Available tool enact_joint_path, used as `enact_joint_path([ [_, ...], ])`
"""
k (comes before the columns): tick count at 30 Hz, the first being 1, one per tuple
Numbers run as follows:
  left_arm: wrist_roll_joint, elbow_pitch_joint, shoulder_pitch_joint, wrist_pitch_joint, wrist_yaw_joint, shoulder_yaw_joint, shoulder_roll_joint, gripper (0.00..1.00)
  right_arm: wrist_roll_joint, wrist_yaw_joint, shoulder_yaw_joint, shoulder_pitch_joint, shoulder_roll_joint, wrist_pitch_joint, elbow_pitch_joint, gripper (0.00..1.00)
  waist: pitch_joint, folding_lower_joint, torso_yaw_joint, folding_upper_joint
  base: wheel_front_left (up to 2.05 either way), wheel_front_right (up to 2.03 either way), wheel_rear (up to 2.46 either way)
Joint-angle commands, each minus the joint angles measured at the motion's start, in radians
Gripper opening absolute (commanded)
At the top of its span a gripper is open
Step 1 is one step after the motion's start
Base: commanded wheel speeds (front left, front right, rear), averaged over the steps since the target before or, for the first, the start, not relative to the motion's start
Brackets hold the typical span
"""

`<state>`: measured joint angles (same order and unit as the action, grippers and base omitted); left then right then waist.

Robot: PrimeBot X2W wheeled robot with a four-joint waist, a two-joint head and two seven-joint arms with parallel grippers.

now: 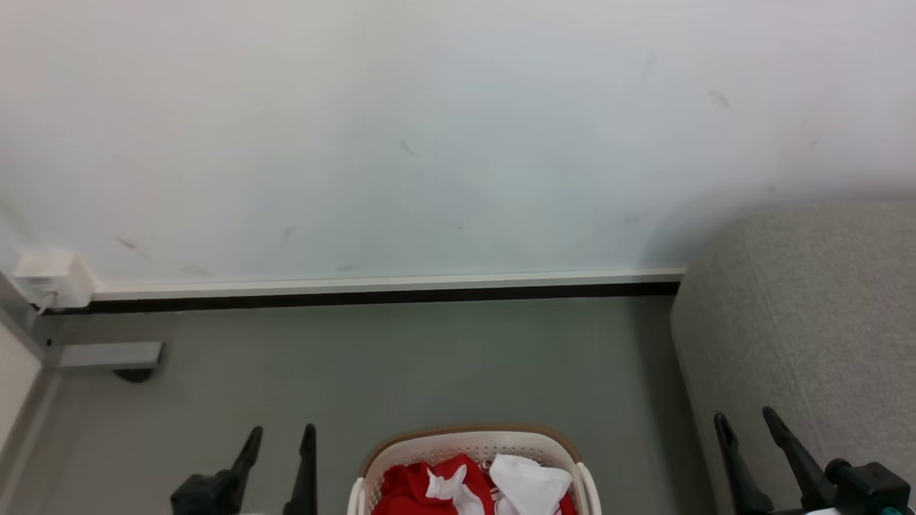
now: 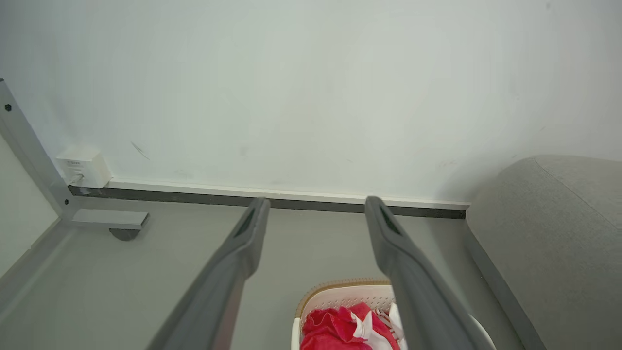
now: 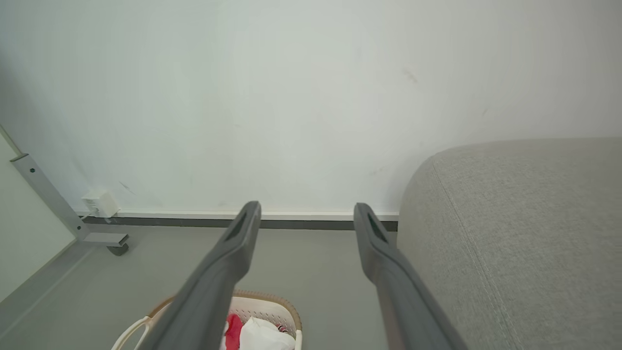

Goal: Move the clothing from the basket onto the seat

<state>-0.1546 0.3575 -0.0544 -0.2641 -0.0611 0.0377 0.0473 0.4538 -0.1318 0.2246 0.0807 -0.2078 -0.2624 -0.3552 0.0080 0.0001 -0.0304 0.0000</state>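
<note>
On the grey floor (image 1: 429, 357), right at the near edge between the two arms, sits the basket (image 1: 472, 438) — cream plastic with holes in the walls and a brown band round the rim. The clothing (image 1: 408, 486) is inside it, a rumpled heap of red with white bits on top.

The seat (image 1: 823, 322) is off to the right, a big grey woven thing with a rounded corner and a seam running along it, its far end up against the white wall (image 1: 429, 143). Basket and seat are apart, with a strip of floor between them.

The left gripper (image 1: 283, 429) hangs just left of the basket, fingers spread with nothing between them. The right gripper (image 1: 744, 415) shows against the seat's left edge — same deal, released and not touching any fabric.

Far left there's a little white box (image 1: 54, 275) low on the wall and a grey metal foot (image 1: 111, 354) on the floor.
</note>
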Motion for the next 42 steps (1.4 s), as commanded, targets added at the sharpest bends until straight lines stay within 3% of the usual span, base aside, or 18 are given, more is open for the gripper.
enact_joint_path([
  [1,0.012,0.009,-0.020,-0.001,-0.006,0.009,0.006,1.00,0.007,0.002,0.002,0.012,-0.004,-0.004,0.007,1.00,0.021,-0.0001,-0.031,0.0000,0.00,0.00,0.00],
  [10,0.058,0.196,-0.148,0.003,-0.026,0.119,0.006,1.00,0.009,0.002,-0.004,0.061,-0.014,-0.004,0.048,1.00,0.118,-0.0001,-0.122,0.0000,0.00,0.00,0.00],
  [19,0.090,0.411,-0.319,0.073,-0.035,0.256,0.006,1.00,0.011,0.002,0.008,0.119,0.009,-0.004,0.088,1.00,0.226,-0.0001,-0.194,0.0000,0.00,0.00,0.00],
  [32,0.124,0.680,-0.550,0.272,-0.020,0.380,0.007,1.00,0.025,0.002,0.012,0.246,0.074,-0.004,0.199,1.00,0.486,-0.0001,-0.278,0.0000,0.00,0.00,0.00],
  [42,0.121,0.769,-0.651,0.317,0.025,0.400,0.009,1.00,0.072,0.002,-0.007,0.323,0.118,-0.004,0.281,1.00,0.650,-0.0001,-0.302,0.0000,0.00,0.00,0.00],
])
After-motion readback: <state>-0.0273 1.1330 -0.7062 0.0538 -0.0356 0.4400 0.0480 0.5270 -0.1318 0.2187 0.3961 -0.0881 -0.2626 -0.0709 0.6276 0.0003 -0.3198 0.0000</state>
